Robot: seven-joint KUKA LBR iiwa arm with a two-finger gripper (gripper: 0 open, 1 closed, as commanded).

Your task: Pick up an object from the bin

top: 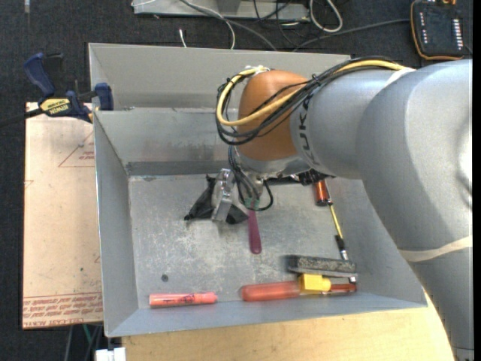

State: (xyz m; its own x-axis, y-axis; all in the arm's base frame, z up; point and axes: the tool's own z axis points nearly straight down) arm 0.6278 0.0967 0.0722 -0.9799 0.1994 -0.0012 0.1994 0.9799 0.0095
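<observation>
Scuffed grey metal bin (165,254), dark carpet (75,6) around, gripper fingers (223,195) black and angular

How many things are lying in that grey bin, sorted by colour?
Red or pink: 2 (pink marker, long red tool)
Purple: 1 (pen)
Yellow: 1 (yellow block)
Grey: 1 (flat bar)
Orange-brown: 1 (small cylinder)
Total: 6
</observation>
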